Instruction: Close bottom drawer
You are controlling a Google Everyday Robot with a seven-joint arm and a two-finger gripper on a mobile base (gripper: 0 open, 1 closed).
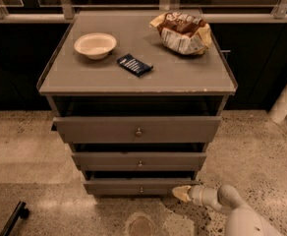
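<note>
The grey cabinet has three drawers, all pulled out a little. The bottom drawer (133, 187) is the lowest and narrowest, with a flat grey front and a small round knob (141, 189). A dark gap shows above its front. My gripper (182, 193) is at the floor level on the right, its pale tip against the right end of the bottom drawer's front. The white arm (232, 208) runs from it to the lower right corner.
On the cabinet top (183, 77) are a white bowl (95, 44), a dark blue packet (134, 65) and a chip bag (181, 32). The middle drawer (139, 161) and top drawer (136, 129) stick out above. A black object (13, 218) lies on the floor at lower left.
</note>
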